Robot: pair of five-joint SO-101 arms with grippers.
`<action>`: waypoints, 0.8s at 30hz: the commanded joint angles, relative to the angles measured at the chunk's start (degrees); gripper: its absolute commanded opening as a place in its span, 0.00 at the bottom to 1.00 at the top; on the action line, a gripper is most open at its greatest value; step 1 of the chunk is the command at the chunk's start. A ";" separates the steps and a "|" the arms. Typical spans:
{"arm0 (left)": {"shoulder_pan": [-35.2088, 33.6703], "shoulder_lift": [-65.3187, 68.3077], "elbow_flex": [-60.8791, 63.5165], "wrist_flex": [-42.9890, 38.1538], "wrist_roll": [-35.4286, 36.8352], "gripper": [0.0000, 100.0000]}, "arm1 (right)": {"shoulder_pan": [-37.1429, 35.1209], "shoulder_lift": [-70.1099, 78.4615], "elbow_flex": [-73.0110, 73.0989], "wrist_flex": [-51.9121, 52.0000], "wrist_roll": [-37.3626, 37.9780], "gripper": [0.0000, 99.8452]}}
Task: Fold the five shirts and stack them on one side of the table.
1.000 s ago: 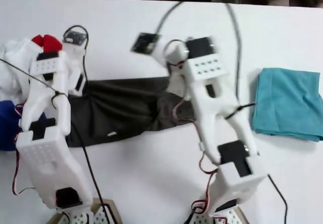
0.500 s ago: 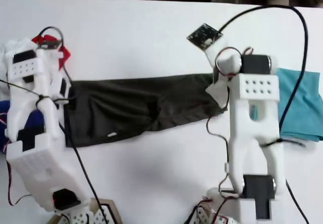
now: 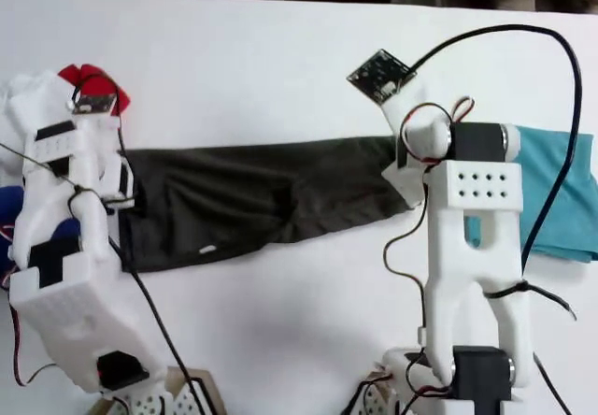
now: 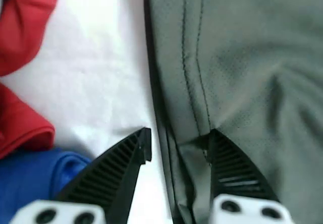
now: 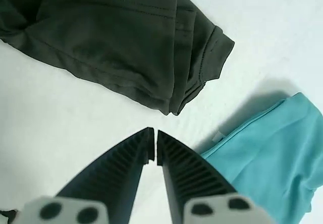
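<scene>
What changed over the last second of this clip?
The right gripper swung from over the middle of the dark shirt toward the teal shirt, and the dark shirt was drawn out longer that way. It now sits shut on nothing, just clear of the shirt's end. The left gripper shifted slightly but stays at the other end, jaws open astride the edge. The teal shirt and the heap of shirts did not move.

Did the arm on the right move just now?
Yes. The right gripper swung sideways toward the folded teal shirt and now sits right beside it.
</scene>
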 commanded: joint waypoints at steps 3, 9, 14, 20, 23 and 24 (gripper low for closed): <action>-0.35 -2.20 0.04 -1.58 0.18 0.21 | 0.40 -3.21 -0.26 -0.48 -0.26 0.02; -0.35 4.75 -4.62 2.37 0.18 0.21 | 0.40 -3.21 -0.26 -0.48 -0.44 0.02; -0.44 13.71 -16.04 12.13 0.18 0.20 | 0.40 -3.30 -0.26 -0.48 -0.44 0.02; -0.44 18.02 -22.64 16.09 0.09 0.13 | 0.40 -3.30 -0.26 -0.40 -0.62 0.02; -0.44 18.37 -22.55 16.00 0.09 0.02 | 0.40 -3.30 -0.26 -0.40 -0.62 0.02; -0.44 18.37 -22.55 16.00 0.09 0.04 | 0.40 -3.30 -0.26 -0.40 -0.62 0.02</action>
